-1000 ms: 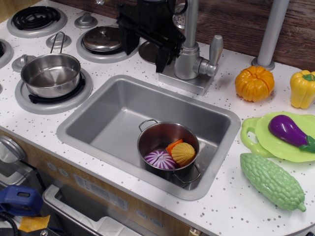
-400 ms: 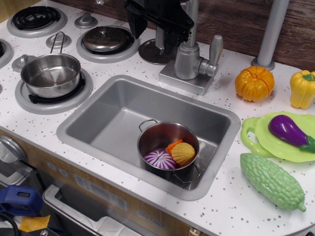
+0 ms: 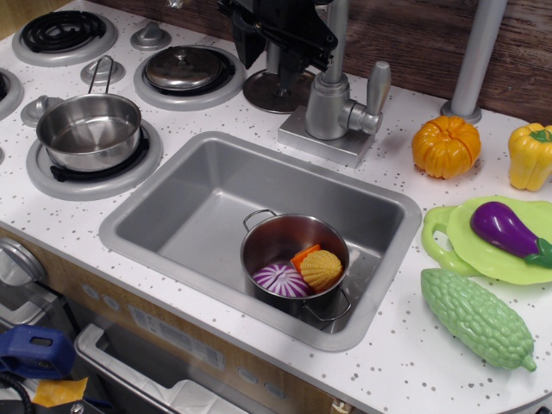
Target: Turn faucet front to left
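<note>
The faucet (image 3: 332, 103) is silver-grey metal and stands behind the sink on a rectangular base plate (image 3: 323, 142). Its upright pipe (image 3: 336, 39) runs out of the top of the frame, and its lever handle (image 3: 376, 86) points up on the right. My black gripper (image 3: 278, 39) hangs at the top edge, just left of the pipe and above the base. A short silver tube (image 3: 274, 69) shows below the gripper over the metal lid beside the faucet base. The gripper's fingers point down and are spread apart.
The sink (image 3: 198, 207) holds a small pot (image 3: 295, 263) with toy food. A pan (image 3: 88, 129) sits on the left burner and a lid (image 3: 183, 69) behind it. A grey pole (image 3: 473, 60), pumpkin (image 3: 445, 147), yellow pepper (image 3: 530, 155), eggplant on a green plate (image 3: 509, 228) and bitter gourd (image 3: 476, 317) lie to the right.
The gripper has risen and moved right, from low beside the faucet body to the top edge next to the pipe. The silver tube below it has come into view.
</note>
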Controlling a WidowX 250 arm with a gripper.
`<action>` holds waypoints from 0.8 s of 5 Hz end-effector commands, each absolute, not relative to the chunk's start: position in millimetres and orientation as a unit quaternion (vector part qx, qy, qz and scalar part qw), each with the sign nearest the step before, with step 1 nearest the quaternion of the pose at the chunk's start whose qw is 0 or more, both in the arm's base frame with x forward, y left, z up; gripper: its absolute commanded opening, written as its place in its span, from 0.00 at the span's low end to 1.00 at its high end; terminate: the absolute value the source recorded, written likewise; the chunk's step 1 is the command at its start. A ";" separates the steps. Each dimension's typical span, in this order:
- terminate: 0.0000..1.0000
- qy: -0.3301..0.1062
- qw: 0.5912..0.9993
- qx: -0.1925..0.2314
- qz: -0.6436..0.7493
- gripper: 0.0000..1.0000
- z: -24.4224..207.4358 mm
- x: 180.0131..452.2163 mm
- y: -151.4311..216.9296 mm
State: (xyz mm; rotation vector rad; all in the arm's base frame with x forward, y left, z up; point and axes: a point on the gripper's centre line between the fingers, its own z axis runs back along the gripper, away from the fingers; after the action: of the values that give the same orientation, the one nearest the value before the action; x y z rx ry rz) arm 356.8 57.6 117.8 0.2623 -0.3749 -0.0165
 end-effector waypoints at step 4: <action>0.00 -0.251 0.954 0.145 -0.078 0.00 127.0 407.1 110.5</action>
State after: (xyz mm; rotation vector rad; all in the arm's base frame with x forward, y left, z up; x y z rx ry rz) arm 405.8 111.2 103.6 0.2668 -0.4547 -0.1609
